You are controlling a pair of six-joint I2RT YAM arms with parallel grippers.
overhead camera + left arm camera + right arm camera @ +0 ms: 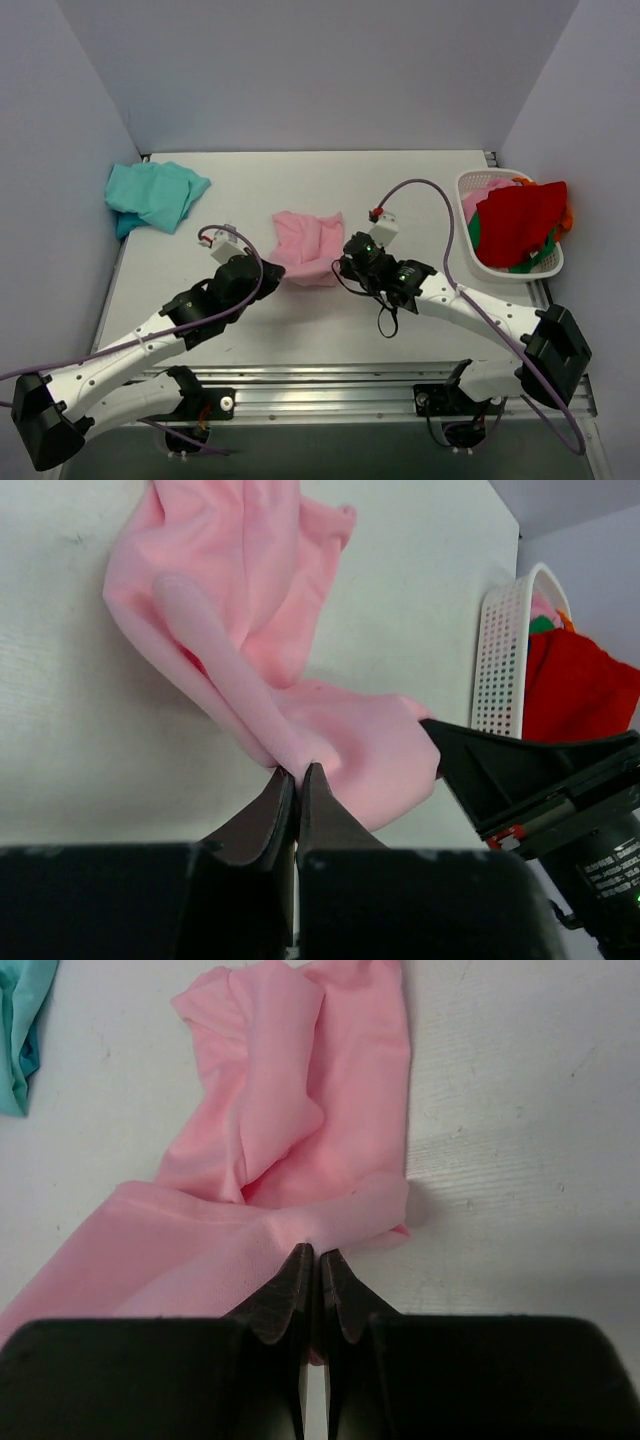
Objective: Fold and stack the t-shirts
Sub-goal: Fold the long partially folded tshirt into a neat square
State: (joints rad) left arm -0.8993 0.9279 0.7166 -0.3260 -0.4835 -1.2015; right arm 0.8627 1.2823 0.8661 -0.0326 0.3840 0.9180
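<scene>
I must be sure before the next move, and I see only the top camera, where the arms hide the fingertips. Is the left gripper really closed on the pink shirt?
Observer: Yes. In the left wrist view the left gripper is shut, with a pinch of the pink shirt between its tips.
Operator: And the right one?
Observer: The right wrist view shows the right gripper shut on a fold of the same shirt.
Operator: Does the cloth lie smooth between them?
Observer: No. In the left wrist view it is bunched, and a rolled ridge of cloth runs down to the left gripper.
</scene>
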